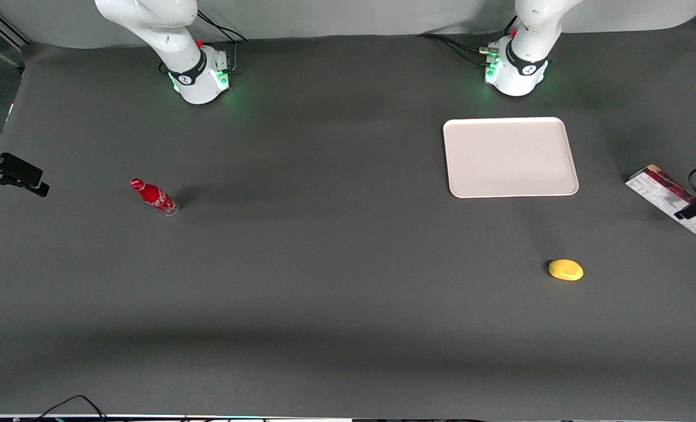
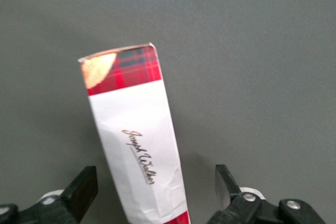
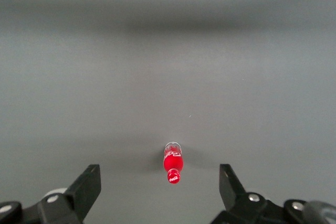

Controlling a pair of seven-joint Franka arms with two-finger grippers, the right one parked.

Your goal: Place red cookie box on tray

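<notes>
Your tool (image 2: 152, 190) hangs above box (image 2: 137, 142), fingers (image 2: 84, 187) wide apart, one on each side, not touching it. Box (image 1: 673, 199) lies flat on bench (image 1: 324, 264) at working arm's end, white face up. Tray (image 1: 510, 156) sits near box, not touching. Lemon (image 1: 565, 269) lies nearer front camera than tray. Soda bottle (image 1: 153, 196) stands toward parked arm's end.

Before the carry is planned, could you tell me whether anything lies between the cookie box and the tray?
Nothing visible does. The open gripper hangs over the cookie box, and only bare mat separates it from the tray. The yellow fruit lies nearer the camera.
</notes>
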